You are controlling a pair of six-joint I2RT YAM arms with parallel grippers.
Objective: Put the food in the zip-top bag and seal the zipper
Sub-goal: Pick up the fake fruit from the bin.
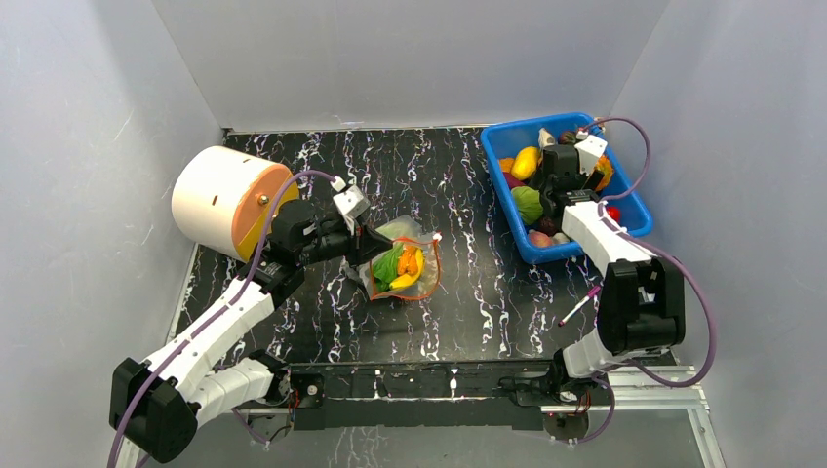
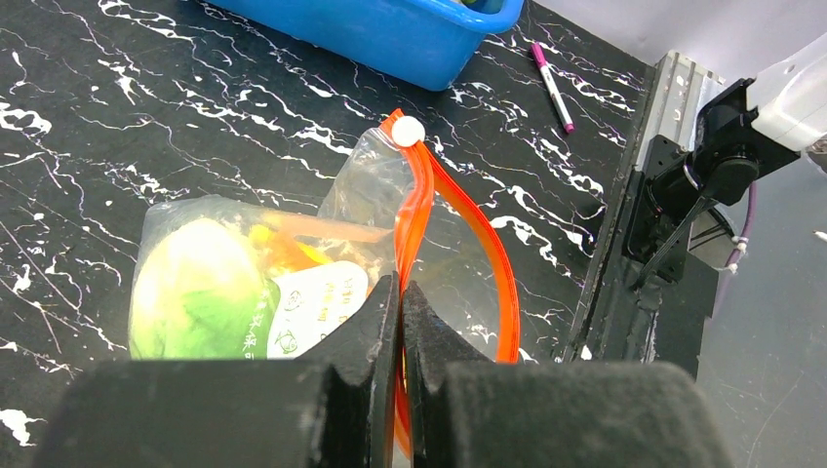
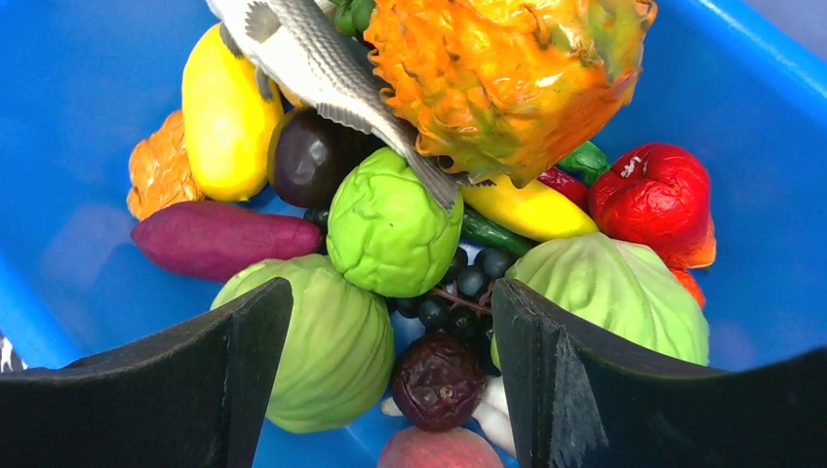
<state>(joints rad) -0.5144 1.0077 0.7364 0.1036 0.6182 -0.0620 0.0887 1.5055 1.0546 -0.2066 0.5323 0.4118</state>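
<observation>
The zip-top bag (image 1: 402, 265) lies on the bench (image 1: 488, 312) well to the left of the blue bin (image 1: 500, 185), mouth gaping, with a green leafy piece (image 2: 190, 292) and some yellow-orange food inside. The left gripper (image 2: 401, 292) has its jaws pinched tight on the orange-red zipper (image 2: 492, 273). The right gripper (image 3: 390, 297) hangs inside the bin, jaws spread wide above the heaped toy food (image 3: 390, 219), holding nothing.

Only txt: white label (image 2: 317, 307) on zip-top bag (image 2: 375, 180), green print too sm. to read.
</observation>
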